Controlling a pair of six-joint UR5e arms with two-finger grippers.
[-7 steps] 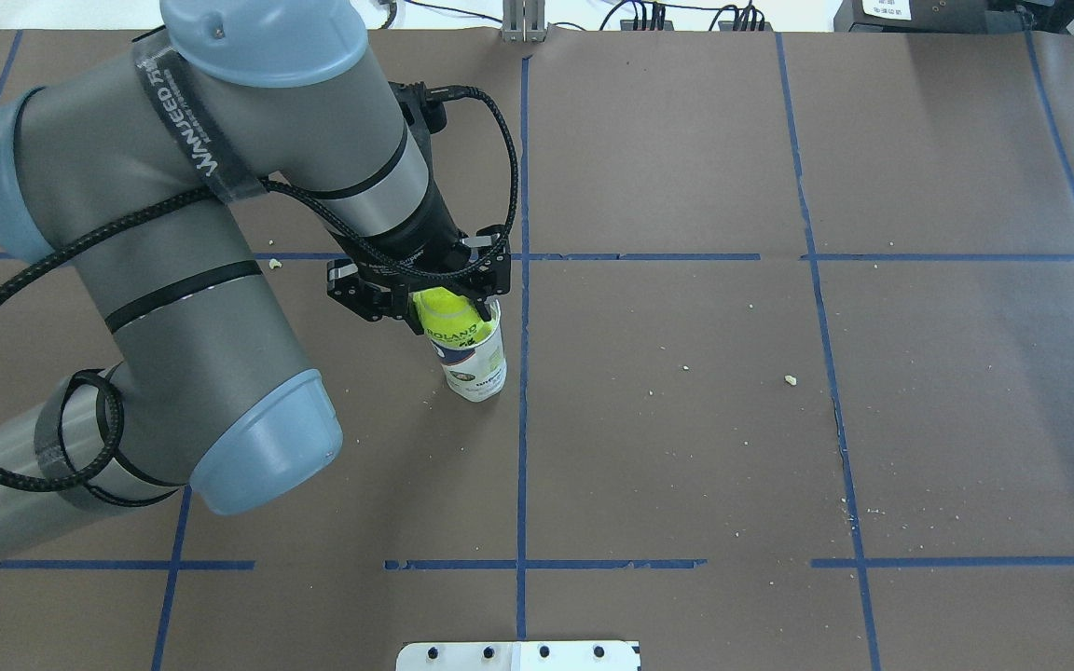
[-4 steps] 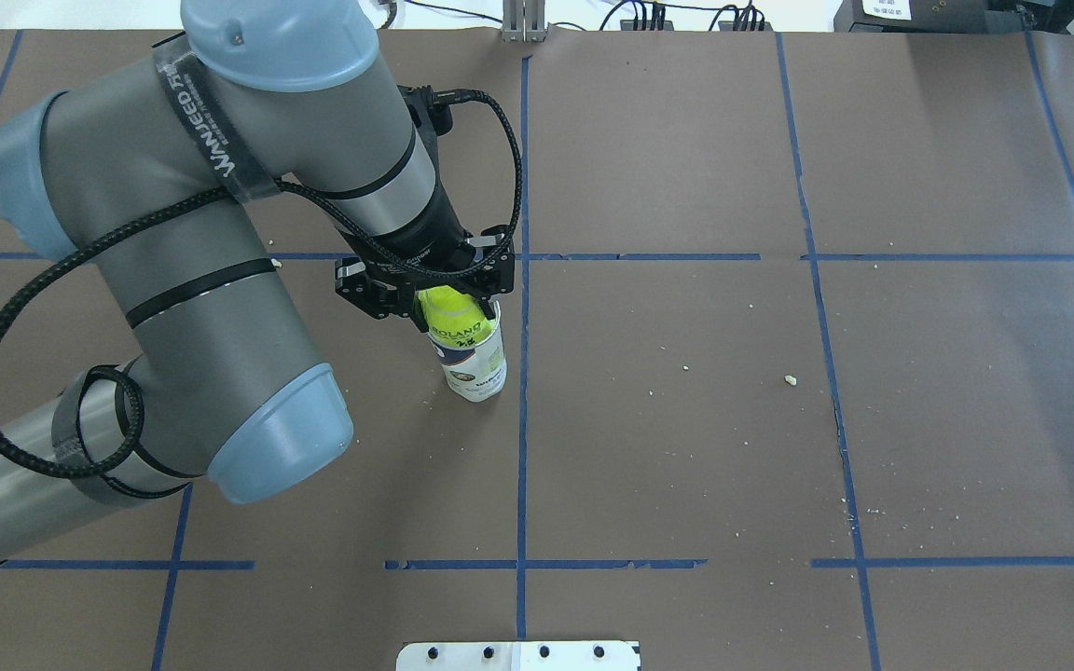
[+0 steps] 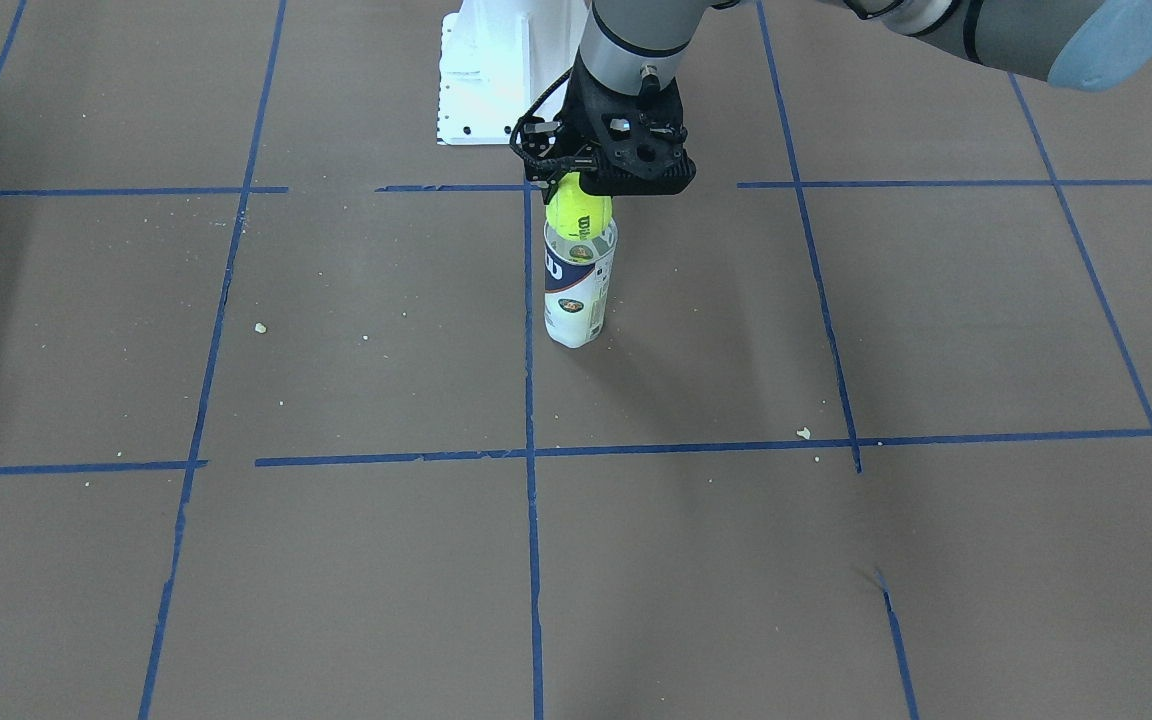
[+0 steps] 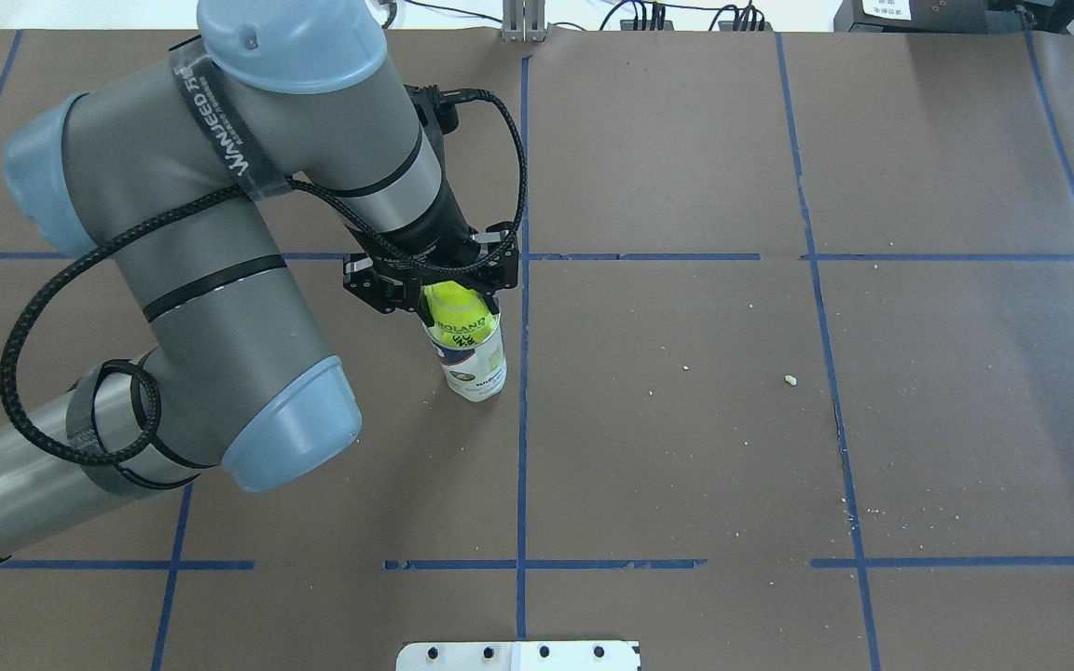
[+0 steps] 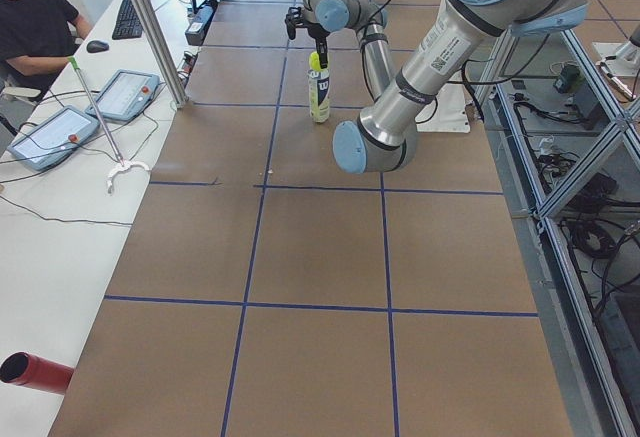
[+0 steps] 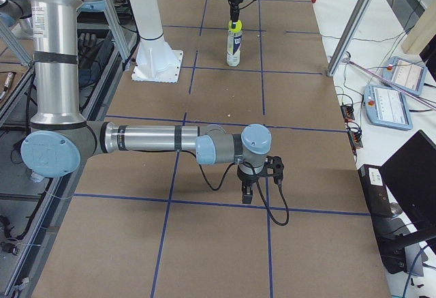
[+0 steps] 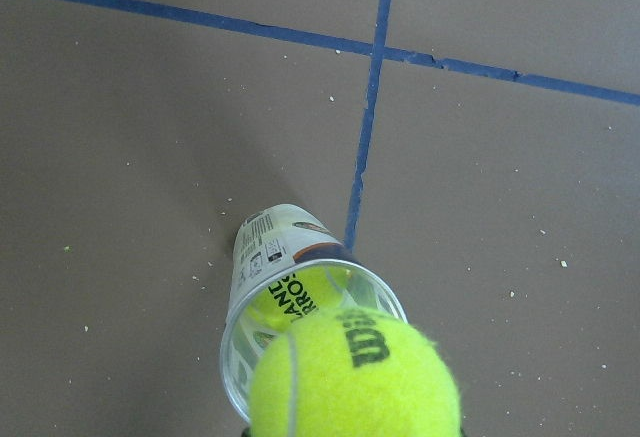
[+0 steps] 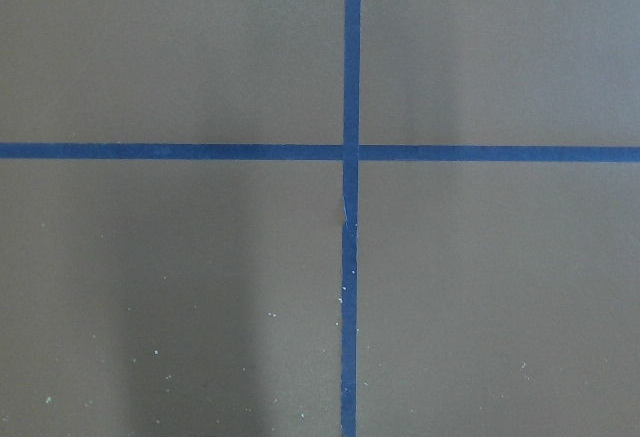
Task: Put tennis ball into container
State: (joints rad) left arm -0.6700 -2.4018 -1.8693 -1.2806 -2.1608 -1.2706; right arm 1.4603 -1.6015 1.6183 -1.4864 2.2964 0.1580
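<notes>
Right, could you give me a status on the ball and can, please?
Left pincer opening on tennis ball, ball at the container mouth, not dropped in. Right pincer far off, state unreadable. Nothing seen blocking the mouth.

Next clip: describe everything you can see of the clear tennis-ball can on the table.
The tall clear plastic tennis-ball can is a cylinder with a white and navy label, a small round logo and an open top. It stands upright on the brown paper-covered table, beside a blue tape line. Nothing grips it. The left hand holds a fuzzy yellow-green tennis ball at its mouth; whether ball and rim touch is unclear. Yellow-green shows through its clear wall.
</notes>
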